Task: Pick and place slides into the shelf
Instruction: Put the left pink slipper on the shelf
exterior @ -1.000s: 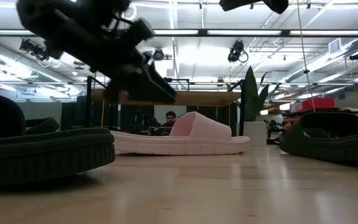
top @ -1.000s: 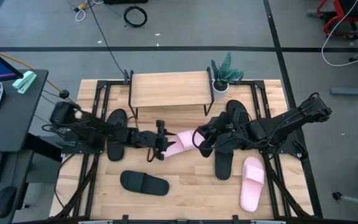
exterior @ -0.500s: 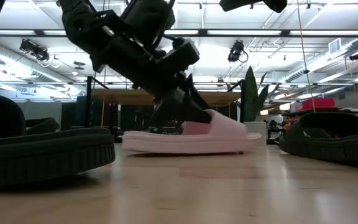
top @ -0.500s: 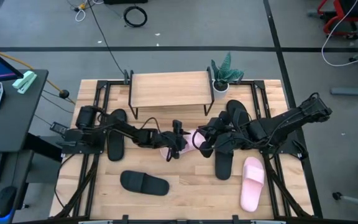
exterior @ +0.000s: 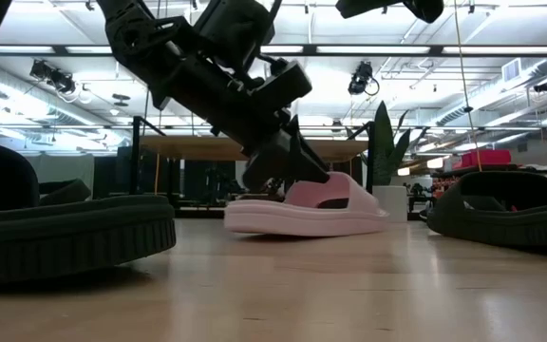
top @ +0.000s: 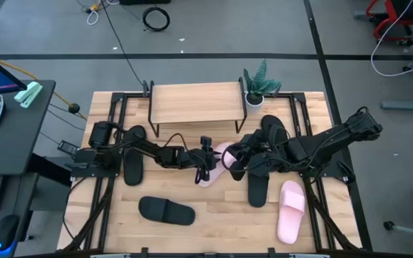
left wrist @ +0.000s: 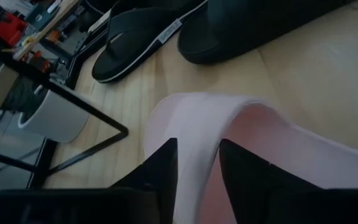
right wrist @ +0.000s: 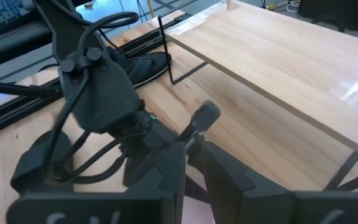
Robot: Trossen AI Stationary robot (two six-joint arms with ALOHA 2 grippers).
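Note:
My left gripper (top: 205, 159) reaches from the table's left and is part open at a pale pink slide (top: 219, 152) at mid-table, in front of the shelf (top: 196, 104). The low view shows that slide (exterior: 330, 209) side-on, with the gripper (exterior: 288, 176) on its strap. My right gripper (top: 234, 159) hovers above the slide's right end, shut and touching nothing. The second pink slide (top: 290, 208) and a black slide (top: 258, 188) lie on the right. Another black slide (top: 165, 210) lies near the front. The flip-flops (top: 133, 161) (top: 274, 129) lie flat on the table. My left gripper (left wrist: 197, 168) straddles the pink slide's broad strap at its edge (left wrist: 197, 143). One finger (left wrist: 160, 171) is outside the strap and the other (left wrist: 247, 180) is in the opening under it. It comes slanting down from the table's left. The slide is roughly level and low; I cannot tell whether its sole clears the table.
A small potted plant (top: 258, 86) stands at the shelf's right end. The shelf's plank top (right wrist: 278, 62) is bare. Black frame rails run along the table's left and right sides. Bare wood lies between the front black slide and the right-hand slides.
My left gripper has moved toward the table's right and come down onto the pink slide's strap. The slide has since shifted a little to the right and turned about, showing shorter in the low view. My right arm has kept still.

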